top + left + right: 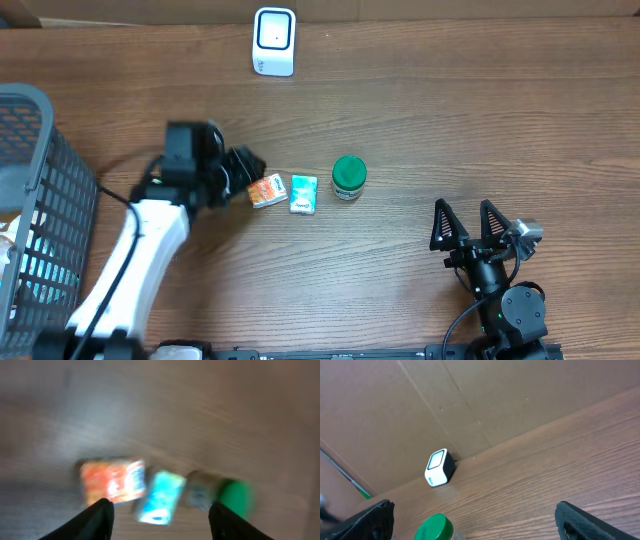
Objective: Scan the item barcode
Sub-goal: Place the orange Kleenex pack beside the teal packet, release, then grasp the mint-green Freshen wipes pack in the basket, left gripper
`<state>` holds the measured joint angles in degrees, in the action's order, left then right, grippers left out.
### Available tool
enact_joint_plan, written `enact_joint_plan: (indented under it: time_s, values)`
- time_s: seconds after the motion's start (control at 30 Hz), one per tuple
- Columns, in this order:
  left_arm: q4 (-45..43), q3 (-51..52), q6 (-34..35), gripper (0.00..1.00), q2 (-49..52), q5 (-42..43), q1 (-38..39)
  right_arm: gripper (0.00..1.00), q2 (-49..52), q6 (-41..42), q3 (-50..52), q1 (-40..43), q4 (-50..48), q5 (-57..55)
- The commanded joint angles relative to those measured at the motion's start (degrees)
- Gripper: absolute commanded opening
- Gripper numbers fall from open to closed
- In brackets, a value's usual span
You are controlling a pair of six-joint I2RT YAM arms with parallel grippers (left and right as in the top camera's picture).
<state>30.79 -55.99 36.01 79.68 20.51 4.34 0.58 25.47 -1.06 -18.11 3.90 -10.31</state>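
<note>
Three items lie in a row mid-table: an orange packet [266,190], a teal packet [303,193] and a green-lidded jar [349,178]. The white barcode scanner [274,41] stands at the far edge. My left gripper [243,168] hovers just left of the orange packet. Its wrist view is blurred but shows the orange packet [113,480], teal packet [160,496] and jar [220,495] beyond the open left gripper [160,521], with nothing between the fingers. My right gripper [465,215] stands open near the front right, holding nothing; its view shows the jar [436,529] and scanner [439,467].
A grey mesh basket [35,200] holding some things stands at the table's left edge. A brown cardboard wall [485,395] runs behind the scanner along the far edge.
</note>
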Motion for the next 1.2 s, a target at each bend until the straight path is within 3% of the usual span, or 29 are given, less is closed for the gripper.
enact_joint_plan:
  time_s: [0.0,0.23,0.4,0.47,0.6,0.8,1.17]
  values:
    - [6.58,-12.00,-8.28,0.67,-6.40,-0.15,-2.80,1.00,-0.46,-0.02,0.61,-0.33,-0.35,0.11]
    - [25.99,-33.51,-16.02,0.70,-8.98,-7.48,-15.28,1.00,-0.46,-0.02,0.61,-0.33,-0.33,0.11]
    - [31.85,-41.77,-16.96,0.73,-8.98,-13.75,-29.07,1.00,-0.46,-0.02,0.61,-0.33,-0.35,0.11]
    - [31.74,-41.77,-14.23,0.86,-8.81,-14.78,-35.76,1.00,-0.46,-0.02,0.61,-0.33,-0.33,0.11]
    - [31.74,-39.89,-3.32,0.99,-6.38,-14.01,-45.94,1.00,-0.46,-0.02,0.61,-0.33,-0.33,0.11]
    - [31.98,-37.90,-3.43,0.98,4.39,-15.87,-52.83,1.00,-0.46,-0.02,0.61,-0.33,-0.35,0.11]
    - [36.89,-35.76,-6.91,0.98,20.48,-26.56,-57.46,1.00,-0.46,-0.02,0.61,-0.33,-0.35,0.11]
